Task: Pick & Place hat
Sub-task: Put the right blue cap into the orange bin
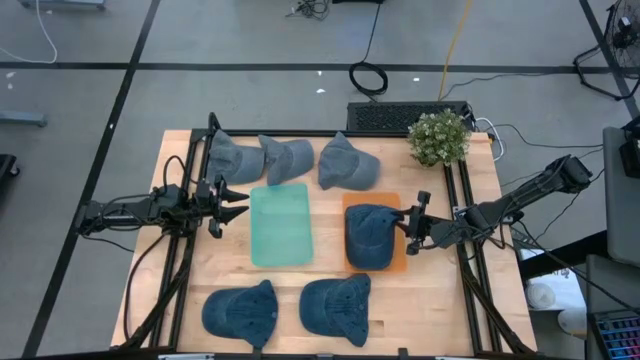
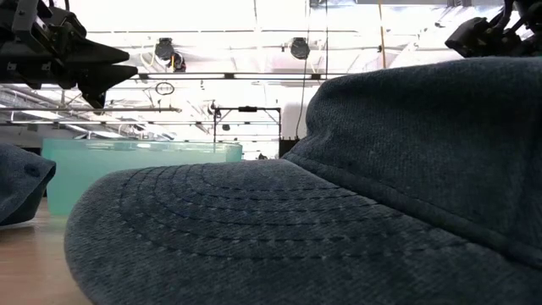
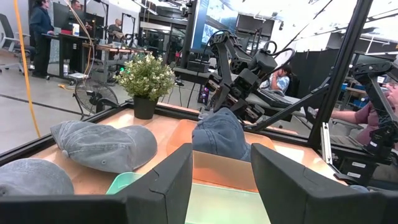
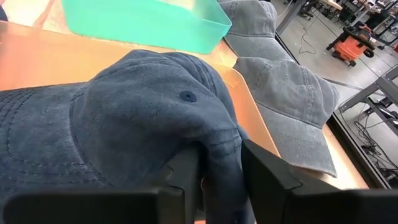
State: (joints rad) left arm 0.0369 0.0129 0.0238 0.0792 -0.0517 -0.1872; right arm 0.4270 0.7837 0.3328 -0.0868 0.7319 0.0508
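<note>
Hat [image 4: 155,118] between right gripper [image 4: 217,168] jaws (wrist view only).

I work in a robotics lab or industrial workshop. My wooden table [image 1: 330,270] stands on a grey concrete floor [image 1: 240,95] marked with dark lines, where cables [image 1: 368,76] trail past the table's far edge. Overhead run bright strip lights and metal ceiling trusses [image 2: 246,80]. Beyond the table I see black metal framing [image 3: 339,74], another robot arm [image 3: 239,68], desks with screens, and people [image 3: 41,25] standing or seated at workstations. An orange shop vacuum [image 4: 351,42] sits on the floor.
</note>
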